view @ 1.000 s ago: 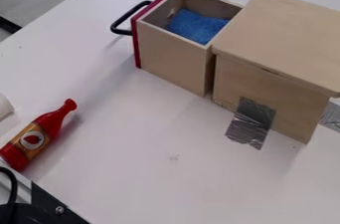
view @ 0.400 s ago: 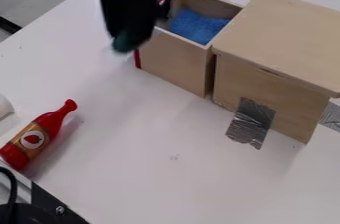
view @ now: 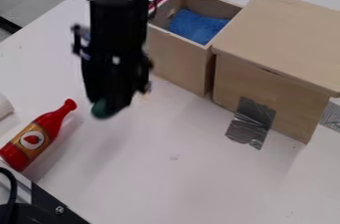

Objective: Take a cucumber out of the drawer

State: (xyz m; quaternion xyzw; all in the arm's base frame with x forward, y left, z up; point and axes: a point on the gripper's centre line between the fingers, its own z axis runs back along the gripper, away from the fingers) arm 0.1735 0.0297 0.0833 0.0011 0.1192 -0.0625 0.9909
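- Black end effector (view: 120,98) at 9 o'clock above the white worktop (view: 166,183), gripping the dark green cucumber (view: 102,109), outside the drawer (view: 174,57).
- Open wooden drawer at 12 o'clock, blue cloth (view: 198,26) inside.
- Red bottle (view: 39,133) at 8 o'clock.

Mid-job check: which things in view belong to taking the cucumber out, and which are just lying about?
For the job:
Black two-finger gripper
Dark green, rounded object in it, likely the cucumber
Open wooden drawer with red front
Wooden box to the right of the drawer

Lying about:
Red bottle with gold-brown label
Blue cloth in the drawer
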